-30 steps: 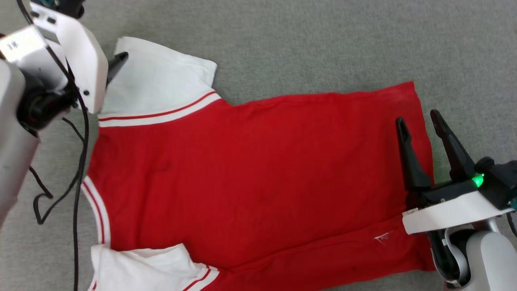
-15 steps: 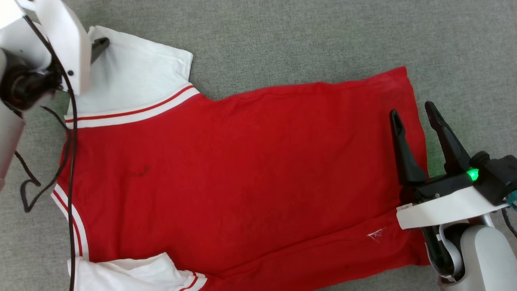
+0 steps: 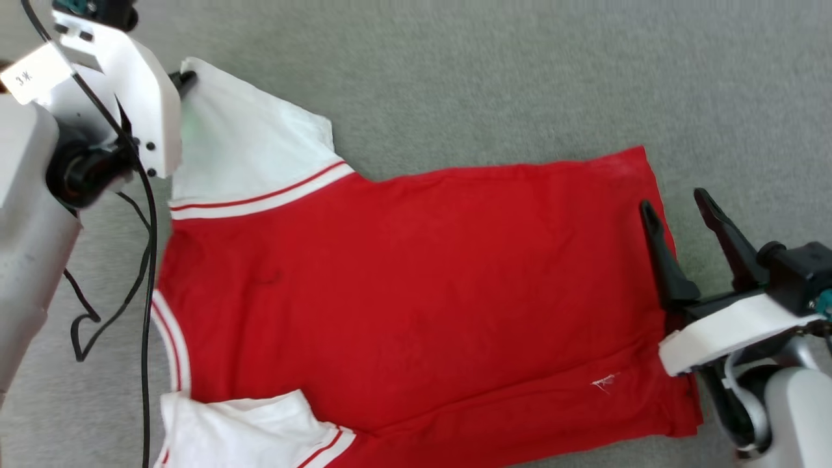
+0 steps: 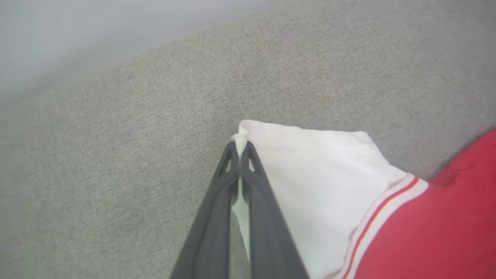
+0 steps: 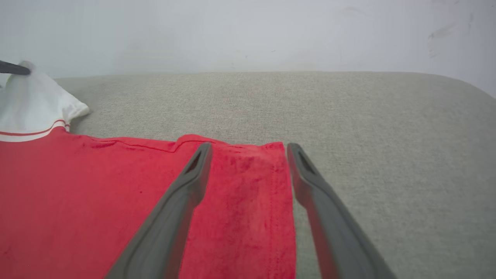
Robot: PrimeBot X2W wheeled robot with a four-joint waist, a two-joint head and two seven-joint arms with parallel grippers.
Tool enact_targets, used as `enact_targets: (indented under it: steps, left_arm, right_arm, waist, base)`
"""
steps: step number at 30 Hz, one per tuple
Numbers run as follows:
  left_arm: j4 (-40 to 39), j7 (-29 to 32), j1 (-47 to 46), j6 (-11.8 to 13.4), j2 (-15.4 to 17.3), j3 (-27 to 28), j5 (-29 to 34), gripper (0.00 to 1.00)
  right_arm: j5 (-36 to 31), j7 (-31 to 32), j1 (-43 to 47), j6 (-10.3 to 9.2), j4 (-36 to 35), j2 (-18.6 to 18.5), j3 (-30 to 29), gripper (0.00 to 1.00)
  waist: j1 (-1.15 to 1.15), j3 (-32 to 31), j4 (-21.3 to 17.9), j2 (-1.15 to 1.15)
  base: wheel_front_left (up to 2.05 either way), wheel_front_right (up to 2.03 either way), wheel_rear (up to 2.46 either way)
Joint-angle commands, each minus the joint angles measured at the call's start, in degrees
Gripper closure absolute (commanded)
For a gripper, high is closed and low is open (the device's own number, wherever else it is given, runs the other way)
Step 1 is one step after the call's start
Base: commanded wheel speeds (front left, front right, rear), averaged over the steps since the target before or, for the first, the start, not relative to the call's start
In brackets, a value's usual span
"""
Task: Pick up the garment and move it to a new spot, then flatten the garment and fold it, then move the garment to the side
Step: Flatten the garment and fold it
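With the garment spread on the grey surface, I hold its sleeve corner clamped in the left tool, with the right tool apart astride the hem; I judge that flattening next needs a hem grip.

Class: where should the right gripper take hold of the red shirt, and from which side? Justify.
Probably the far hem corner of the garment, approached from the robot's right: the cloth lies flat, and that free edge sits inside the open right gripper.

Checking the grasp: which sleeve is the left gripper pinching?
The far sleeve, top of the head view: the left gripper is shut on its corner. The near sleeve lies folded over, untouched.
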Motion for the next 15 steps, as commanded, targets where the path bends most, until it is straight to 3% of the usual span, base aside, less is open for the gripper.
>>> enact_targets:
  steps: [1, 8, 9, 15]
  left_arm:
    - [-1.1, -0.6, 1.3, 0.1, 0.4, -0.4, -0.3, 1.00]
    - [-9.8, -1.2, 6.1, 0.4, 1.6, -2.5, -0.3, 1.00]
    - [-9.8, -1.2, 6.1, 0.4, 1.6, -2.5, -0.3, 1.00]
    - [-19.5, -2.9, 9.9, 2.6, 3.5, -2.7, 0.6, 1.00]
  right_arm:
    - [-0.3, 2.4, 0.6, -0.06, 0.1, -1.5, -0.8, 0.00]
    - [0.4, 19.0, -1.6, -0.08, -1.2, -7.2, -3.7, 0.00]
    - [0.4, 19.0, -1.6, -0.08, -1.2, -7.2, -3.7, 0.00]
    - [2.2, 36.7, -6.2, -0.07, -0.3, -14.2, -2.3, 0.00]
  waist:
    - [0.00, -3.0, 2.1, 0.00]
    - [0.00, -6.1, 6.0, 0.00]
    - [0.00, -6.1, 6.0, 0.00]
    - [0.00, -5.4, 8.9, 0.00]
  base:
    - [0.00, 0.00, 0.00]
    - [0.00, 0.00, 0.00]
    - [0.00, 0.00, 0.00]
    - [0.00, 0.00, 0.00]
